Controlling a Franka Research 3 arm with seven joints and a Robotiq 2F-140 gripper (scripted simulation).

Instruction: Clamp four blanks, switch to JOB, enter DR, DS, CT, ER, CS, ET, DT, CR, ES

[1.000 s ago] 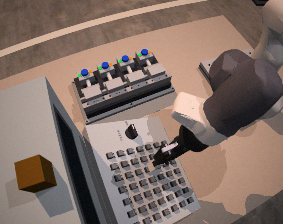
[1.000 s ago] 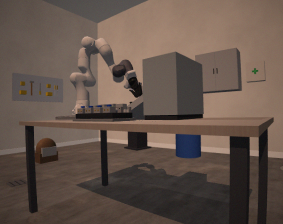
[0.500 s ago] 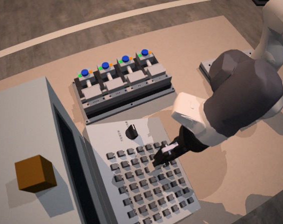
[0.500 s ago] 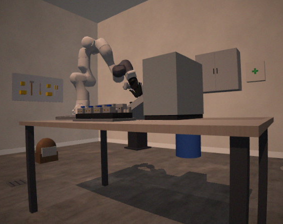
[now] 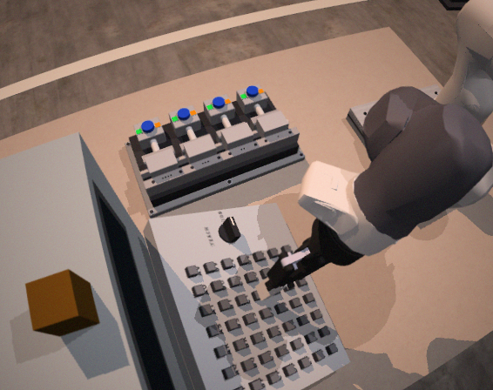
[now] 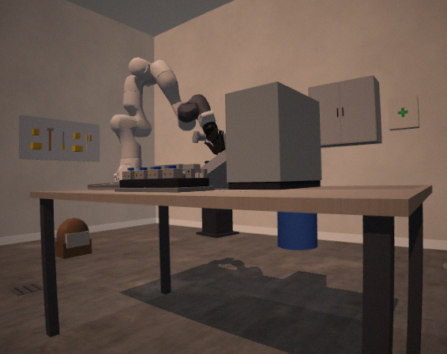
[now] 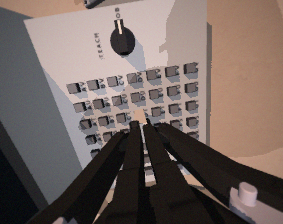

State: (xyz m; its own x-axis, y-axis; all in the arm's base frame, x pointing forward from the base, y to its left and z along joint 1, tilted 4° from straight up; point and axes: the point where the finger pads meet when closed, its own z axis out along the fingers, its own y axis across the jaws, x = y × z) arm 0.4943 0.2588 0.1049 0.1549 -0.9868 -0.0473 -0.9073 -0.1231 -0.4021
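Hovering shut, the pincer (image 5: 266,291) (image 7: 139,116) leaves four stations (image 5: 229,182) (image 6: 163,182) holding blanks.

Keypad (image 5: 178,244) (image 7: 57,35) before vise stations (image 5: 231,182) (image 6: 163,182), beside cabinet (image 5: 35,196) (image 6: 253,134)
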